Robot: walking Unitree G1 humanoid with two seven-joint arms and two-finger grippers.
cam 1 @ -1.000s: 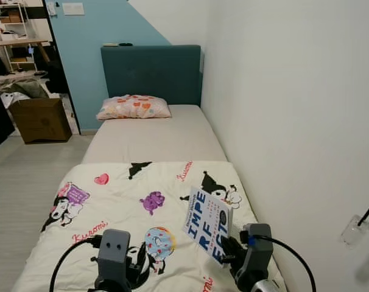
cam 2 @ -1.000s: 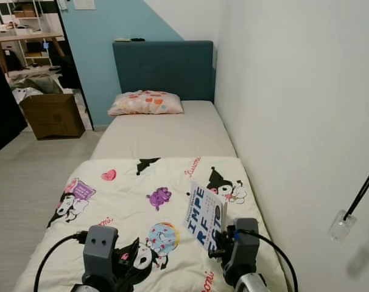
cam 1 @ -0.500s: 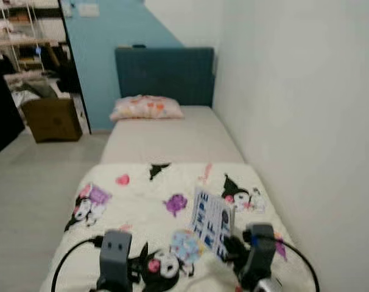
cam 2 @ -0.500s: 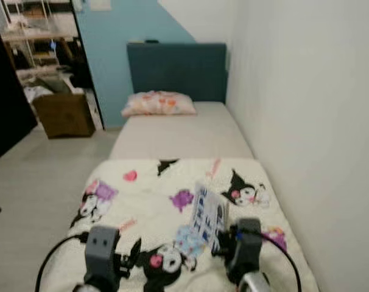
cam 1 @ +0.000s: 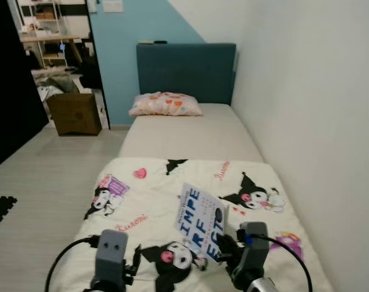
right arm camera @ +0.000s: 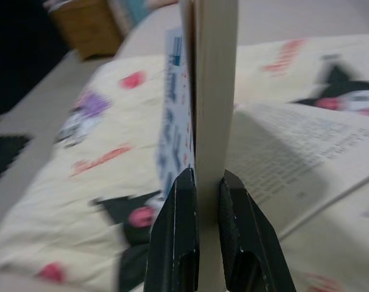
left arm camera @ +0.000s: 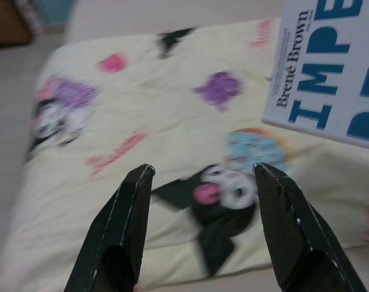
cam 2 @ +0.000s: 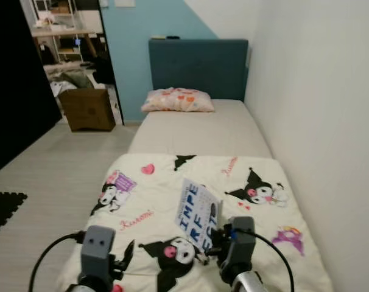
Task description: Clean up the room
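While our right gripper (right arm camera: 208, 182) clamps its two black fingers (right arm camera: 179, 207) on the lower edge of the book (cam 1: 200, 221), the book stands upright between them, its white cover with blue lettering rising above the fingertips. Our left gripper (left arm camera: 200, 176) hangs beside it with its fingers (left arm camera: 126, 207) spread wide apart and nothing between them. Beneath both sets of fingers lies the cream blanket (cam 1: 148, 188) printed with cartoon characters, covering the near half of the bed (cam 1: 190, 137). Past the fingertips the bare mattress runs on to a flowered pillow (cam 1: 166, 104) resting against the dark teal headboard (cam 1: 186, 70). Off to the left gripper's side, beyond the bed, a cardboard box (cam 1: 75, 114) sits on the pale floor (cam 1: 44, 170) near a doorway.
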